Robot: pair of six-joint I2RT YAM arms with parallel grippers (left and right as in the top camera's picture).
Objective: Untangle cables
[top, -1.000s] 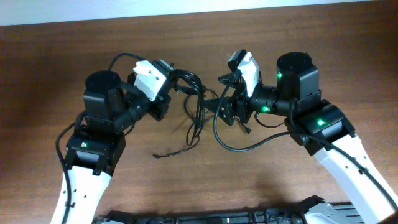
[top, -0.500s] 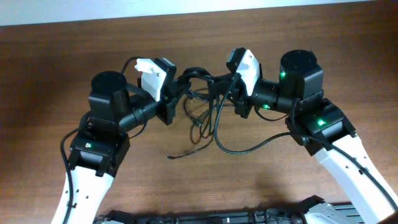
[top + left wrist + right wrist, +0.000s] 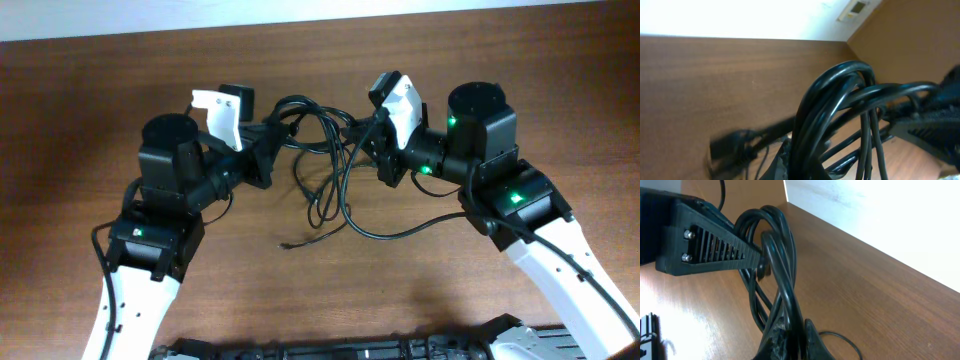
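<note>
The cables (image 3: 312,128) are thin black cords bunched together and held up between my two grippers above the brown table (image 3: 480,60). My left gripper (image 3: 272,142) is shut on the bundle's left side. On the right side, my right gripper (image 3: 362,136) is shut on it too. Loose loops (image 3: 330,195) hang down to the table, and a thin tail ends at a small plug (image 3: 288,244). In the left wrist view the cables (image 3: 832,107) arch up out of my left gripper (image 3: 807,169). In the right wrist view the cables (image 3: 781,265) rise from my right gripper (image 3: 800,341) to the left gripper's ribbed finger (image 3: 710,250).
A long cord loop (image 3: 400,232) hangs in the air from the right gripper's camera to its arm. The white wall edge (image 3: 300,10) runs along the far side of the table. Both arm bases stand at the near edge, left (image 3: 140,260) and right (image 3: 540,240).
The right gripper has closed on the cables. The left gripper has turned in place. The hanging loops and tail have shifted.
</note>
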